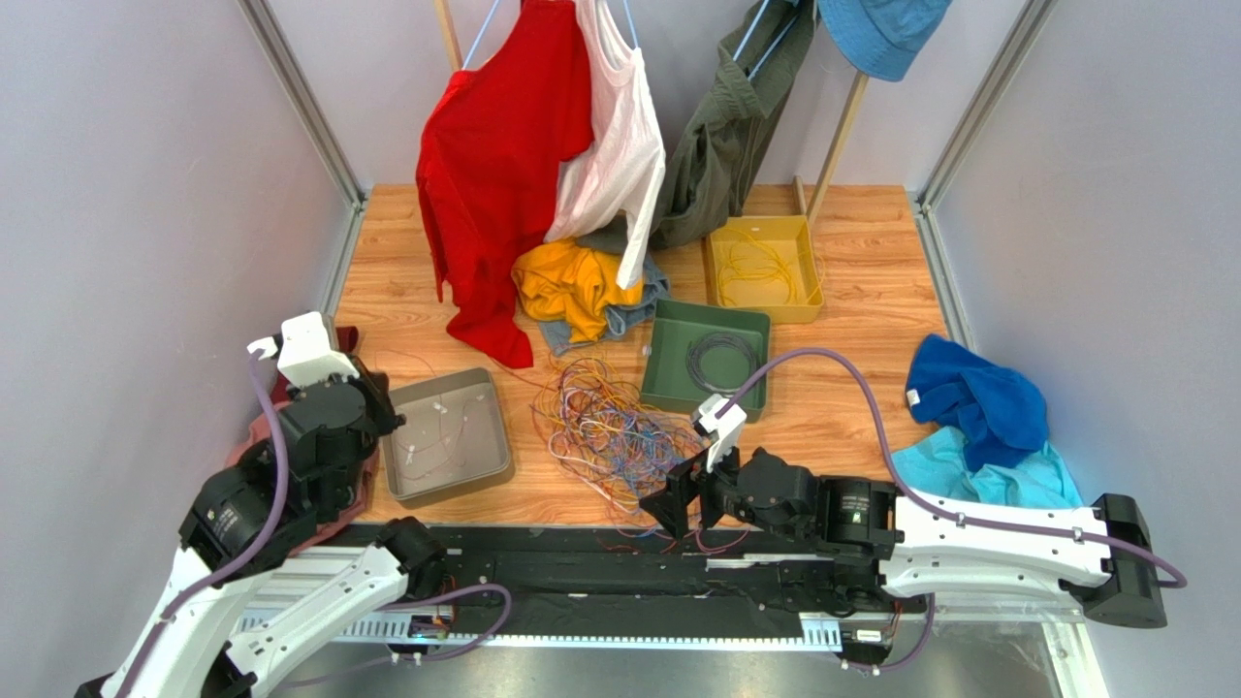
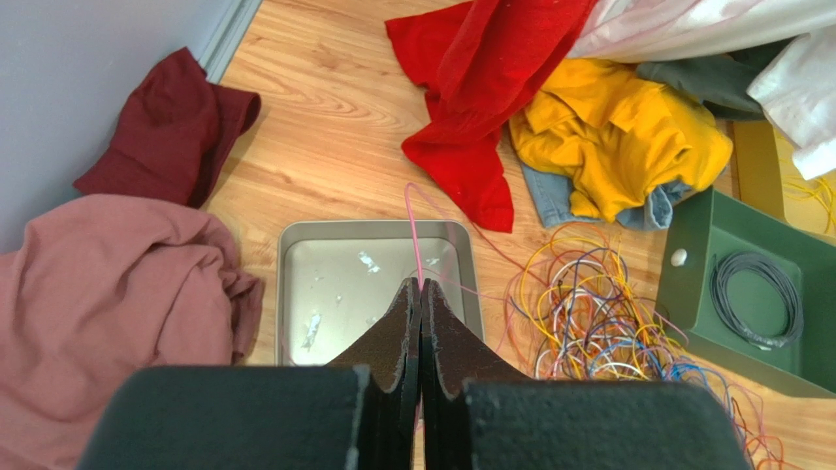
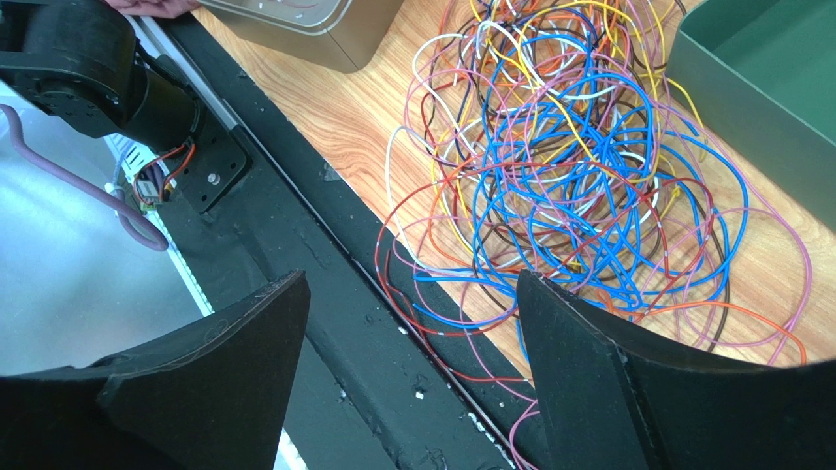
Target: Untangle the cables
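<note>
Seen from above, the cables (image 1: 605,429) are lying in a loose, many-coloured heap on the counter (image 1: 860,422), just right of the grey tray (image 1: 500,436). The right hand (image 1: 685,502) is hanging further right of the tray, at the heap's near edge.

In the left wrist view, the left hand (image 2: 420,286) is closed tight and is pinching a single pink wire (image 2: 411,225). The wire is rising from the fingertips across the grey tray, then arcing off toward the heap on the tray's right. Gripping one strand this way is probably meant to draw it out of the mass with the tray ready underneath.

In the right wrist view, the right hand is hovering with its fingers spread wide and gripping nothing. The tray's corner is showing at the upper left, and the tangle is spreading out to the right of it. A few loops are spilling over the black rail (image 3: 324,274). The hand seems to be waiting there to pin down or pick a strand while the other hand pulls.
</note>
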